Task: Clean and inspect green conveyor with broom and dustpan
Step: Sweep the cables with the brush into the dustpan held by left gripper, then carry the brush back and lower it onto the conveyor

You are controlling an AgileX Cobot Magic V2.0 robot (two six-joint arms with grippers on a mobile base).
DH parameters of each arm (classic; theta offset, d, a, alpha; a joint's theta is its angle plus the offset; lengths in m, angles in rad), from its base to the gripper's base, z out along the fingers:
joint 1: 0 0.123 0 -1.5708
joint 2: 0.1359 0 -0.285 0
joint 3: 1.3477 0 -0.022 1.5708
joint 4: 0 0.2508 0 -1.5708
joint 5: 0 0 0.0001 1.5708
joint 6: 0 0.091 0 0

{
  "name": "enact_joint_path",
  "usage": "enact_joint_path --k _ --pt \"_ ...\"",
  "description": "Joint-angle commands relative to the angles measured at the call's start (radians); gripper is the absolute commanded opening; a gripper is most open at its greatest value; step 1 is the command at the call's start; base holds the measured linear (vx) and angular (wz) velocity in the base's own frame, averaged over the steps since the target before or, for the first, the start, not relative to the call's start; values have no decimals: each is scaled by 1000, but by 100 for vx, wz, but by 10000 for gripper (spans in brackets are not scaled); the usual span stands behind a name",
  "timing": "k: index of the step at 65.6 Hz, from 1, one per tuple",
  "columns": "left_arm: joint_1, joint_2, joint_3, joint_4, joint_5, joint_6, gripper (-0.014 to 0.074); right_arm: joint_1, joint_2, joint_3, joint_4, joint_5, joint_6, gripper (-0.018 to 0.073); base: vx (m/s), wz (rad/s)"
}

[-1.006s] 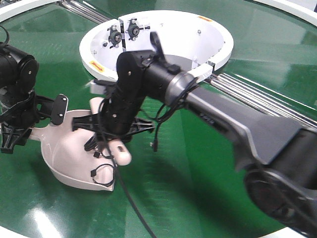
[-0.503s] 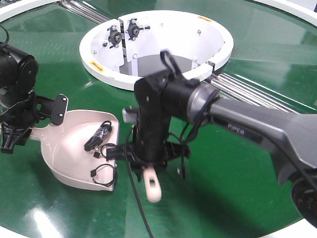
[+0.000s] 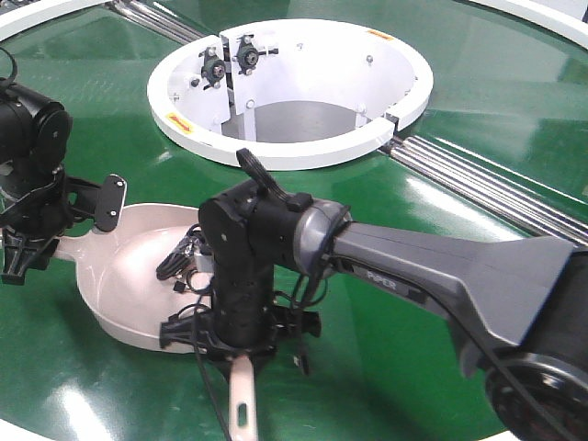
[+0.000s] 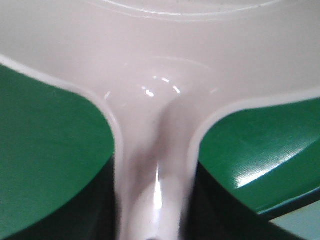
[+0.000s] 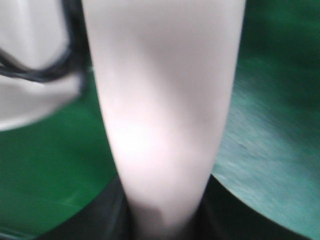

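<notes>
Front-facing view: right gripper (image 3: 241, 344) clamps the broom (image 3: 237, 390), left gripper (image 3: 55, 237) clamps the dustpan (image 3: 119, 271) handle; a hard sweep near the conveyor (image 3: 92, 386) front edge may tip it

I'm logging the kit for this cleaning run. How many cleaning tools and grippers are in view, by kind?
broom: 1
dustpan: 1
grippers: 2 (left gripper on the dustpan handle, right gripper on the broom)
Total: 4
</notes>
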Motion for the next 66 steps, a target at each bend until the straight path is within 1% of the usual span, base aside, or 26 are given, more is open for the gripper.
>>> enact_joint_path --k 1,10,14,27,34,44,50,52,57,66 --pt "-5 -58 -30 13 12 -11 -6 -3 -36 -109 47 62 -47 -3 0 0" --pt "-5 -58 -30 13 12 -11 -6 -3 -7 -219 139 61 -108 -3 0 0" --pt "-5 -58 -30 13 12 -11 -6 -3 1 -251 159 61 -128 -3 0 0" --pt "-5 -58 -30 13 12 -11 -6 -3 8 -314 157 61 -164 -3 0 0" --pt "-5 -58 -30 13 12 -11 -6 -4 -2 -319 126 61 -171 -3 0 0" --pt "-5 -58 -30 13 12 -11 -6 -8 -27 -319 28 61 -171 -3 0 0" --pt "-5 -58 -30 13 12 -11 -6 -20 -51 -319 15 61 -196 -3 0 0" --pt "-5 -58 -30 13 12 -11 -6 -30 -67 -312 12 61 -224 -3 0 0" --pt "-5 -58 -30 13 12 -11 -6 -58 -108 -283 -7 61 -245 -3 0 0" --pt "-5 -58 -30 13 12 -11 -6 -128 -211 -180 -75 61 -284 -1 0 0"
